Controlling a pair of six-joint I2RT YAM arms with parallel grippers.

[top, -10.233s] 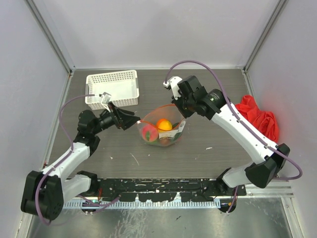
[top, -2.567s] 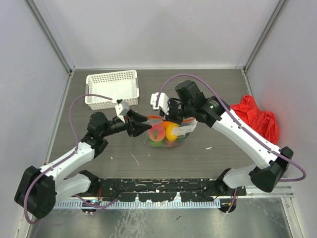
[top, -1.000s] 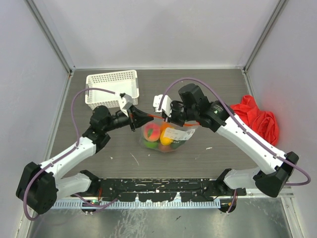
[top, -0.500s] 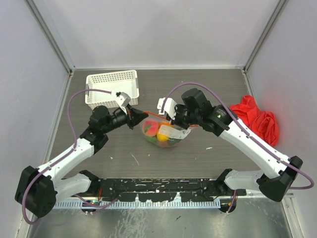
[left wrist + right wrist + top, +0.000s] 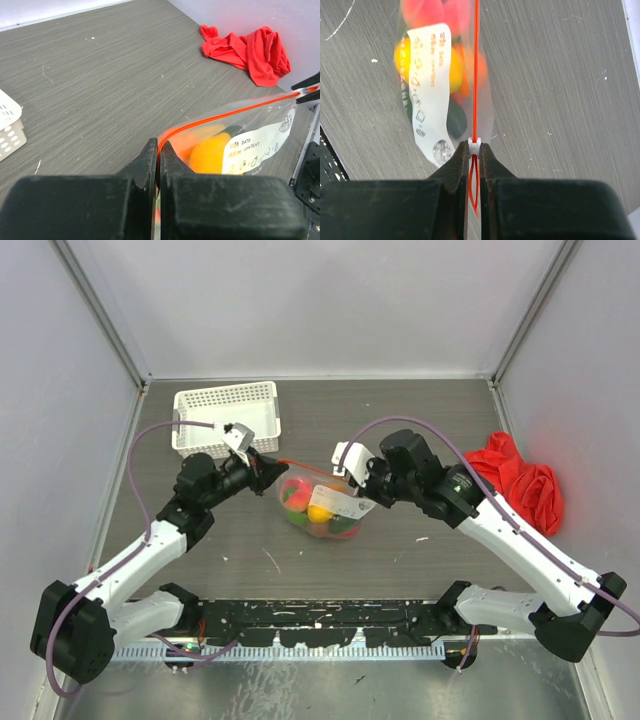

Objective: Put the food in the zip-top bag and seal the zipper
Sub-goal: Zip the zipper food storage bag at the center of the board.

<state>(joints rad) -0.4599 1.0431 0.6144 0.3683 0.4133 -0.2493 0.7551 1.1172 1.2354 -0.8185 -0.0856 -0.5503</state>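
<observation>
At opposite zipper (image 5: 475, 75) ends, left hand (image 5: 159, 148) and right hand (image 5: 475, 146) clamp tight.

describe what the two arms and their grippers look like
The left arm and right arm have white shells with black joints, each trailing a purple cable. The left gripper and right gripper are matte black with wedge fingers tapering to narrow tips; a small white block sits by each wrist.

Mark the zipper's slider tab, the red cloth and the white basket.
slider tab (image 5: 475, 143): right wrist view, white body at the fingertips.
red cloth (image 5: 520, 480): top external view, middle of the heap.
white basket (image 5: 226, 395): top external view, far lattice wall.
</observation>
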